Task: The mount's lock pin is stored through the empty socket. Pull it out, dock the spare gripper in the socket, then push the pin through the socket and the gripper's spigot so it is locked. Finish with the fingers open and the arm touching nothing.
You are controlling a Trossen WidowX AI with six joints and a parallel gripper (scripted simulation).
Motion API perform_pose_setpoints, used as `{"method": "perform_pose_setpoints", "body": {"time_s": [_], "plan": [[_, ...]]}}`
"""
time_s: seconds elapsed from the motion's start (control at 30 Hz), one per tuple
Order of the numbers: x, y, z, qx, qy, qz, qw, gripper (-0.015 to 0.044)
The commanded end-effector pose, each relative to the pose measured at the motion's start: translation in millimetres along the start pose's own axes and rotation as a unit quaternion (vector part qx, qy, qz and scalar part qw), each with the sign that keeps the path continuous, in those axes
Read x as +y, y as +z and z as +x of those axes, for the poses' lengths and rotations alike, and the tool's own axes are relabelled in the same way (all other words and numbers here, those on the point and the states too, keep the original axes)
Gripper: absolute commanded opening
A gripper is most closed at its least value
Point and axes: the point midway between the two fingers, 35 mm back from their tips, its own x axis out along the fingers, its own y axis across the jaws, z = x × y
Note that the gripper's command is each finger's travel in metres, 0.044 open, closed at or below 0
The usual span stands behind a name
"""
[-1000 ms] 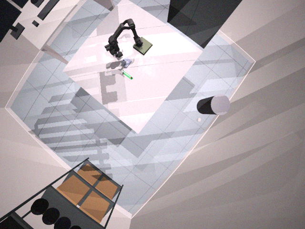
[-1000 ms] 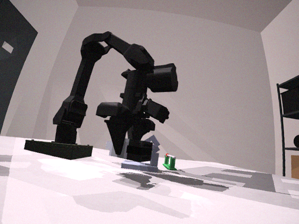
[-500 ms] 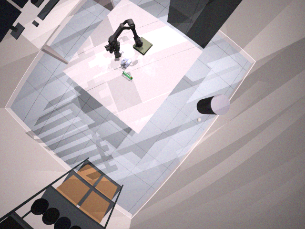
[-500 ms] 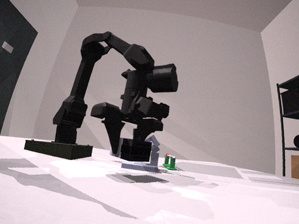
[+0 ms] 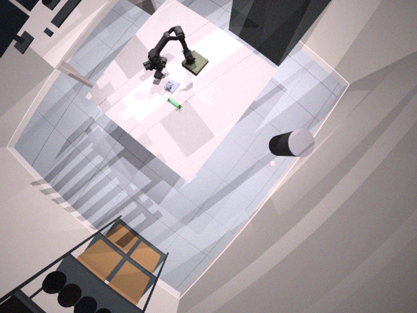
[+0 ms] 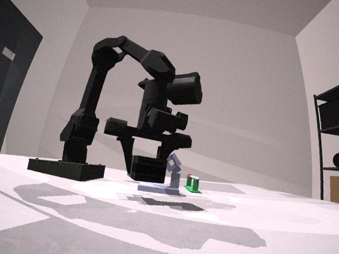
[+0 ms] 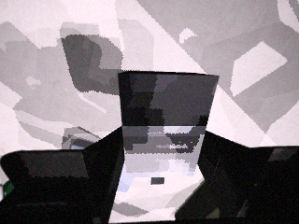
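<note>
The pale blue-grey mount (image 5: 173, 88) (image 6: 157, 189) lies on the table, its tilted socket (image 6: 174, 164) on an upright post. No pin is visible through the socket. The white, red-ended lock pin (image 6: 194, 177) (image 5: 174, 102) rests across a green stand (image 6: 192, 189) beyond the mount. My gripper (image 5: 158, 74) (image 6: 148, 168) (image 7: 157, 126) is shut on the spare gripper (image 6: 148, 170) (image 7: 168, 100), a dark block with a paler lower part in the wrist view. It is held close beside the socket and low by the mount's base; whether they touch cannot be told. Its spigot cannot be made out.
The arm's olive base plate (image 5: 201, 64) (image 6: 65, 170) stands on the table (image 5: 232, 101) behind the mount. A sliver of green (image 7: 7, 189) shows at the wrist view's left edge. A dark cabinet (image 5: 266, 30), a cylinder (image 5: 300, 143) and a shelf rack with boxes (image 5: 101, 254) stand off the table.
</note>
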Motion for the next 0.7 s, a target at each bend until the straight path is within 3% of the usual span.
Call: {"method": "perform_pose_setpoints", "body": {"time_s": [0.0, 0.67], "plan": [[2.0, 2.1, -2.9, -0.003, 0.003, 0.040, 0.999, 0.0000], [3.2, 2.4, -4.0, -0.003, 0.004, 0.284, 0.959, 0.0000]]}}
